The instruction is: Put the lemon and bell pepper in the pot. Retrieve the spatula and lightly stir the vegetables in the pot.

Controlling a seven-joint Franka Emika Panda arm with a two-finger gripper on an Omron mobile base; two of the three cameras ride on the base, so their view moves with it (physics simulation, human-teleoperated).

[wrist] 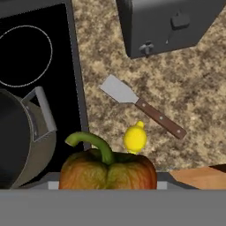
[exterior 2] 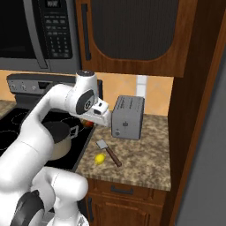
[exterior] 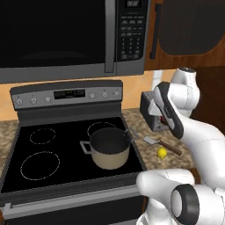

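Gripper (exterior 2: 90, 121) clamped on pepper (wrist: 108, 171) just right of pot (exterior: 110, 148), lemon (wrist: 135, 137) & spatula (wrist: 142, 106) on counter further right; early release could bounce pepper off pot rim.

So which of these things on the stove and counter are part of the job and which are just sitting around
Part of the job:
- bell pepper, shut in the claw, off the counter
- lemon, on the counter
- pot, on the stove
- spatula, on the counter past the lemon

Just sitting around:
- toaster
- microwave
- stove
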